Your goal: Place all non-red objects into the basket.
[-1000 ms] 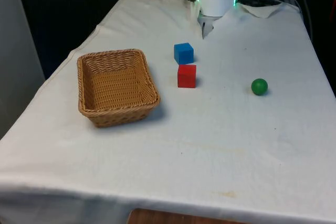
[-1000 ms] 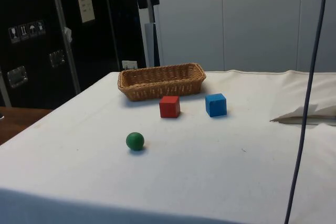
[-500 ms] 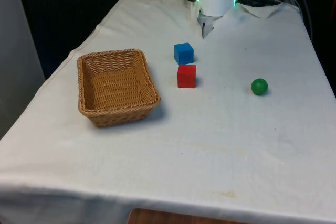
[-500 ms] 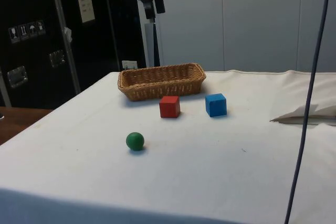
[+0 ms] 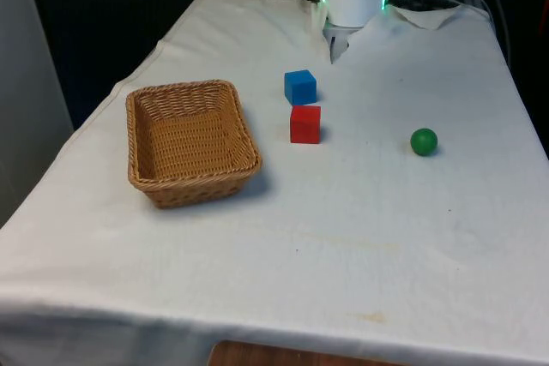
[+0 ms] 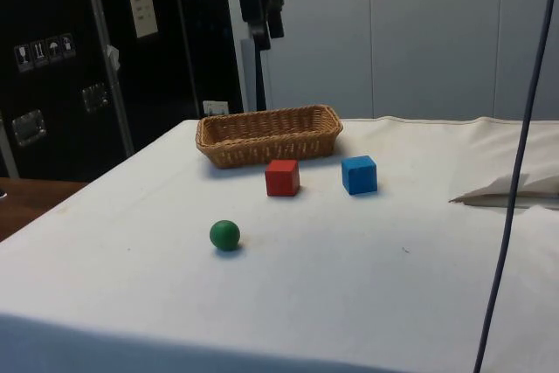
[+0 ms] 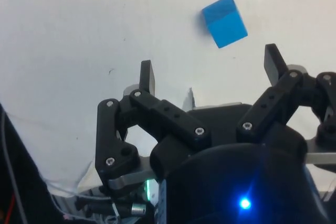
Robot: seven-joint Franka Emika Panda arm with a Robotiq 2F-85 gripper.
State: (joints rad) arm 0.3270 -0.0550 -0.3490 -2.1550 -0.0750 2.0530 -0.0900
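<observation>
In the side view my gripper point(image 6: 262, 31) has drifted from above the basket's point(image 5: 190, 140) far end toward the cubes, jaws spread and empty. I have yet to centre over the blue cube point(image 5: 300, 87), mid-table toward the far edge, squaring my fingers point(image 7: 147, 76) to its faces and clearing the red cube point(image 5: 305, 123) just beside it. The green ball point(image 5: 424, 141) waits right of the front view's centre.

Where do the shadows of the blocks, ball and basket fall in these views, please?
Front view: the basket casts a soft shadow toward the front view's right. Side view: the green ball, red block and blue block show faint shadows close beneath them.
</observation>
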